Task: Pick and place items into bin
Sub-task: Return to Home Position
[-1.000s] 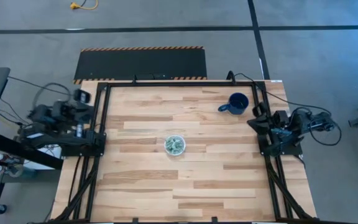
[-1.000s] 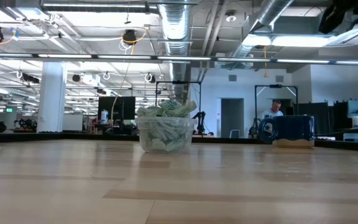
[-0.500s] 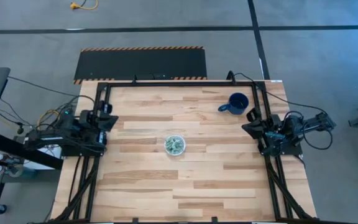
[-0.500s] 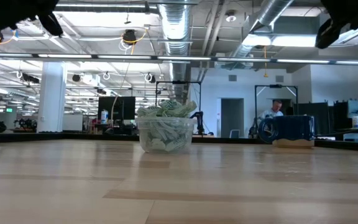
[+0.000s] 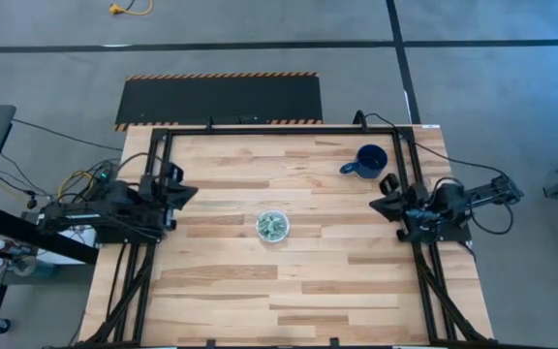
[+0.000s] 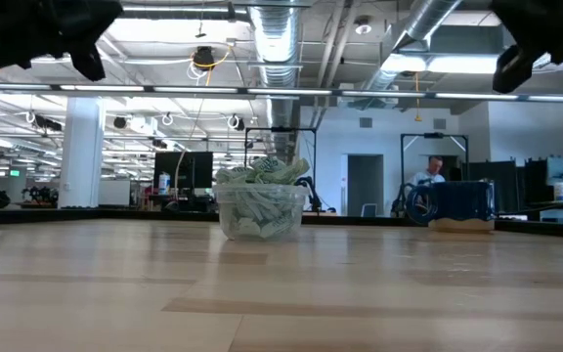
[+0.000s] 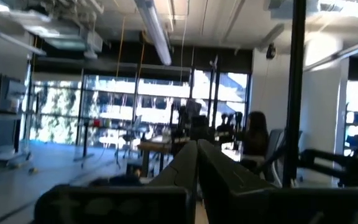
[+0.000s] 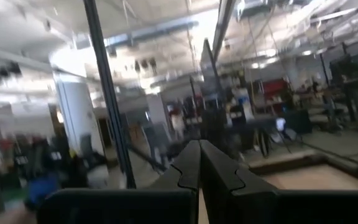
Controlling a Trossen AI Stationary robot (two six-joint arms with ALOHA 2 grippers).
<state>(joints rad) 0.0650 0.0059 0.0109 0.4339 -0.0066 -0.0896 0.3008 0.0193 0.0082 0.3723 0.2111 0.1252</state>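
Note:
A small clear plastic cup (image 5: 272, 226) stands at the table's middle, heaped with pale green-and-white crinkled pieces (image 6: 262, 173); its base rests on the wood (image 6: 259, 211). My left gripper (image 5: 184, 190) is raised over the table's left edge, shut and empty; its fingers meet in the left wrist view (image 7: 197, 163). My right gripper (image 5: 377, 204) is raised over the right edge, shut and empty (image 8: 199, 163). Both are far from the cup.
A dark blue mug (image 5: 367, 162) with a handle stands near the far right corner, close to my right arm. A black metal frame (image 5: 260, 130) runs round the table's edges. Bare wood surrounds the cup. People and desks show in the room beyond (image 6: 432, 176).
Both arms have swung out from beside the table. My left gripper has moved toward the table's right, coming in over the left edge. My right gripper has moved toward the table's left, over the right edge. The cup and mug have stayed put.

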